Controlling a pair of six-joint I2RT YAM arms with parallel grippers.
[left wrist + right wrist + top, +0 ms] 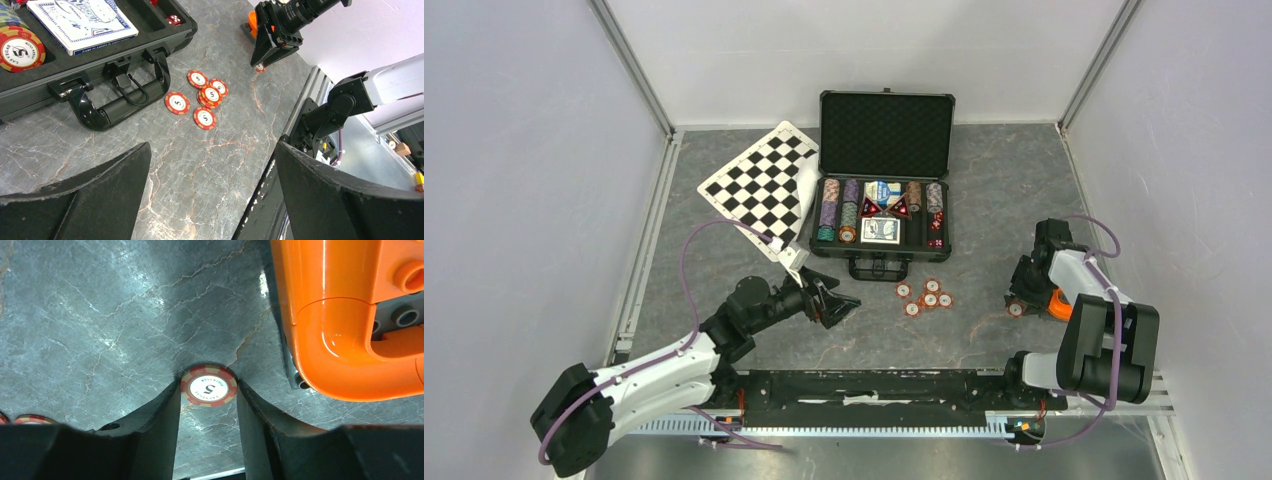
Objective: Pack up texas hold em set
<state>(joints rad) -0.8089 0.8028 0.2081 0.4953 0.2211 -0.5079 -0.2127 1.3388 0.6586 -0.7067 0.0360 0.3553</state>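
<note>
The black case (pixel 886 133) lies open at the back, with chip stacks, a card deck (pixel 880 230) and red dice (pixel 936 222) in its foam. Several loose red poker chips (pixel 924 295) lie on the table in front of its handle (pixel 120 102). One more red chip (pixel 208 385) lies flat at the right. My right gripper (pixel 208 390) has a fingertip touching each side of this chip. My left gripper (pixel 211 147) hovers wide open and holds nothing, short of the loose chips (pixel 205 97).
An orange object (pixel 345 315) sits right beside the right gripper's chip. A black-and-white checkered board (pixel 764 185) lies left of the case, partly tucked against it. The black rail (pixel 874 390) of the arm bases runs along the near edge.
</note>
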